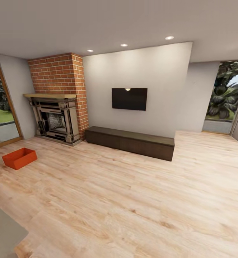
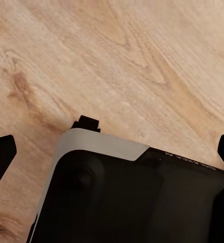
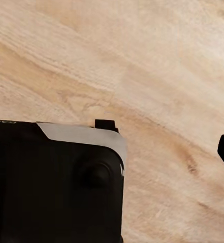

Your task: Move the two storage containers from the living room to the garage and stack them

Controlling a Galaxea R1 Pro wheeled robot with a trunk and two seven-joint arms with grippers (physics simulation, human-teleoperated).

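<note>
Living room ahead, one bin in sight.

I see an orange-red open rectangular storage container (image 1: 19, 158) on the light wood-plank floor (image 1: 133, 200) near the brick fireplace (image 1: 57, 98); both wrist cameras show spread, empty fingertips (image 2: 0, 157).

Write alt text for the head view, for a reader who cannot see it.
An open orange-red storage container sits on the light wood-plank floor of a living room, at the left near a brick fireplace. A dark TV hangs on the cream wall above a long low dark cabinet, and glass openings at both sides show greenery outside.
</note>
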